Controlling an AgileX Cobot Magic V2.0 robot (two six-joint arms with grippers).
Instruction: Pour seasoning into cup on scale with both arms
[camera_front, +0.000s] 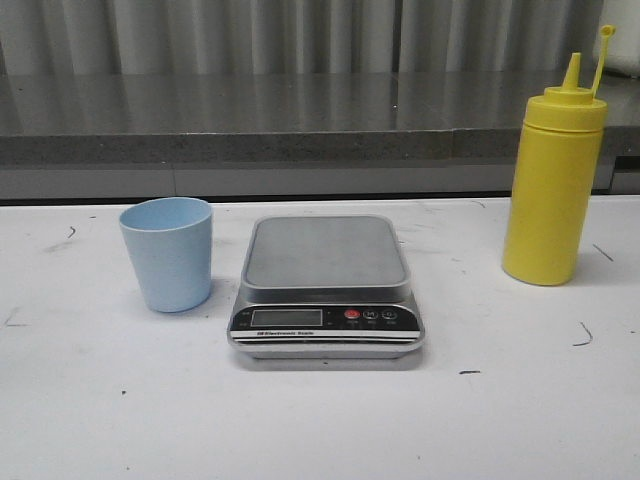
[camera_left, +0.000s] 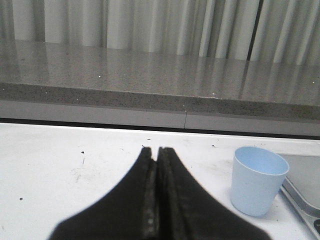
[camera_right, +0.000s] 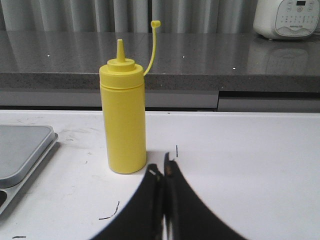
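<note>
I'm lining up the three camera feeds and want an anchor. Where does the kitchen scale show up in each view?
Front view: the scale sits at the centre of the table, between the cup and the seasoning bottle.
Left wrist view: only a corner of it at the right edge, just beyond the cup.
Right wrist view: a corner at the left edge, beside the bottle.
Shared landmark: the grey counter ledge behind the table.

cup (camera_front: 167, 253): 1 | scale (camera_front: 325, 285): 1 | seasoning bottle (camera_front: 553, 183): 1 | appliance (camera_right: 287, 18): 1
</note>
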